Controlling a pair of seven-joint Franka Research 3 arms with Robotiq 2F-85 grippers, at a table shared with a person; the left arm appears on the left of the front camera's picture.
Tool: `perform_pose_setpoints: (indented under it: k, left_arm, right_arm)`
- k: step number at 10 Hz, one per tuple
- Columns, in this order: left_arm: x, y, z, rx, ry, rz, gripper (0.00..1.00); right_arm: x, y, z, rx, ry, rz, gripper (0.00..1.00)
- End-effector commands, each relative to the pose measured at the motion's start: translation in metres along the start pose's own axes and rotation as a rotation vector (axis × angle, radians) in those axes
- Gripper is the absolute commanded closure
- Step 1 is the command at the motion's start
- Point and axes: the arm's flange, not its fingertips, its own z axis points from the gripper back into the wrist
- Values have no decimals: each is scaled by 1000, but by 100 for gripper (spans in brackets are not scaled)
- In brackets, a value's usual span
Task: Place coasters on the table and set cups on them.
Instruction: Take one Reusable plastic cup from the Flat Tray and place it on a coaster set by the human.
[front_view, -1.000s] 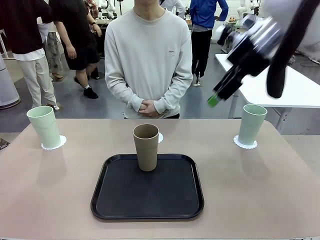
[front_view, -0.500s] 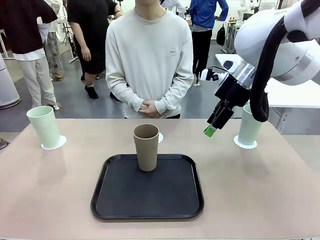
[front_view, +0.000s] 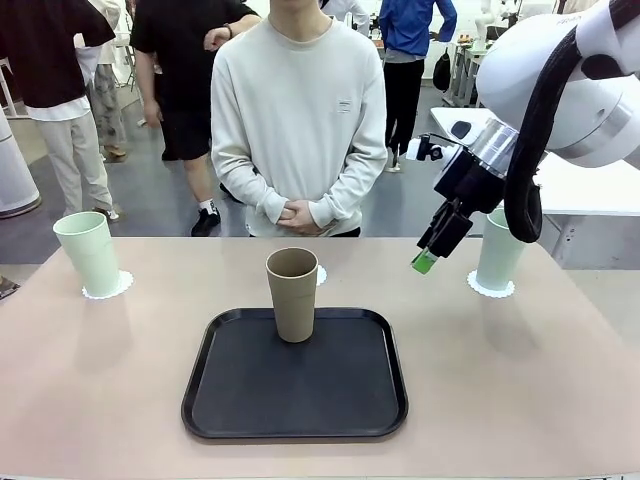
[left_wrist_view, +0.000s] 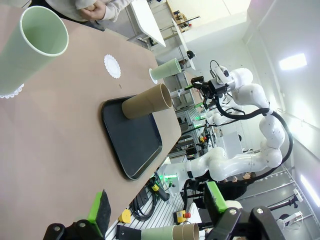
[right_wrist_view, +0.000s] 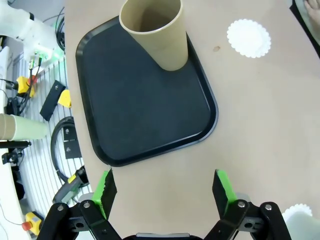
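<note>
My right pincer (front_view: 427, 260) hangs above the table (front_view: 560, 380) with its jaws spread wide and nothing between them; in its wrist view the green pads (right_wrist_view: 106, 186) frame bare tabletop just off the tray's edge. From it, the tan cup (front_view: 292, 294) stands toward 9 o'clock on the black tray (front_view: 295, 400), near the tray's far rim. The one free coaster (front_view: 319, 275) lies just behind that cup, toward the person (front_view: 298, 120). At 3 o'clock from the pincer, close by, a mint cup (front_view: 500, 250) sits on its coaster (front_view: 491, 289). Far off at 9 o'clock the other mint cup (front_view: 90, 254) stands on a coaster (front_view: 108, 287) too.

My left pincer (left_wrist_view: 155, 205) is likewise released and empty, well back from the work.

I judge two cups done and the tan one still to be moved. The next move calls for swinging the right pincer over to the tan cup, closing on its wall, lifting it clear of the tray and centring it on the free coaster.
</note>
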Motion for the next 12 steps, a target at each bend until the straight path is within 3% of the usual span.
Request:
perform_pose_setpoints:
  k: [1, 2, 3, 4, 7, 9, 12]
  left_arm:
    - [1, -3, 1, -8, -10, -3, 0]
    - [1, -3, 1, -8, -10, -3, 0]
    - [1, -3, 1, -8, -10, -3, 0]
    - [1, -3, 1, -8, -10, -3, 0]
    - [1, -3, 1, -8, -10, -3, 0]
    - [1, -3, 1, -8, -10, -3, 0]
    - [1, -3, 1, -8, -10, -3, 0]
  right_arm:
    - [2, 0, -2, -18, 2, 7, 0]
    - [0, 0, 0, 0, 0, 0, 0]
    - [-8, -1, -17, 71, -84, 173, 0]
    - [-12, -5, -35, 132, -155, 252, 0]
    - [-37, -27, -66, 347, -473, 376, 0]
    - [-51, -39, -79, 317, -648, 401, 0]
    - [-63, -36, -106, 160, -742, 339, 0]
